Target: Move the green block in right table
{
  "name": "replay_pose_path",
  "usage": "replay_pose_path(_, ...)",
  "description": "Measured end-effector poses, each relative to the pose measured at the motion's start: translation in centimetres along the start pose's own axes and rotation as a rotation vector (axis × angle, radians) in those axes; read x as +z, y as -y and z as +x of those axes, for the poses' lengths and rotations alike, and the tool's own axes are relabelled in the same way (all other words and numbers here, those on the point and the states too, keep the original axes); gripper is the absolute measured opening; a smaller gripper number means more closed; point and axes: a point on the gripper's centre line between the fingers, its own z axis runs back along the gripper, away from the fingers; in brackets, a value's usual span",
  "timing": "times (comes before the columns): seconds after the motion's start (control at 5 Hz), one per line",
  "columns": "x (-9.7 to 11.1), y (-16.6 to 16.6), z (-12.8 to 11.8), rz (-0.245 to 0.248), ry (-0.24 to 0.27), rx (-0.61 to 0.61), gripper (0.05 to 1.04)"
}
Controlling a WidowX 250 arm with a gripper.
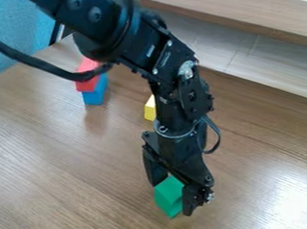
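I have the gripper (172, 198) pointing down over the wooden table (59, 165), its fingers (190, 200) clamped on the green block (169, 192), one on each side. I've got that block well apart from the table's far edge; I can't tell whether it touches the wood. Nearer that edge I see the yellow block (149, 109), partly behind the arm, and a red block (86, 81) against a blue block (95, 93).

Grn block (169, 194) in end effector (173, 197)
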Motion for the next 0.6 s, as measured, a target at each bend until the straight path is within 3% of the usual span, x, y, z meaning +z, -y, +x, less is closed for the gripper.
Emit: replay_pose_path(0.6, 7.4, -6.6, 1.7, -0.079, 0.15, 0.191, 1.001)
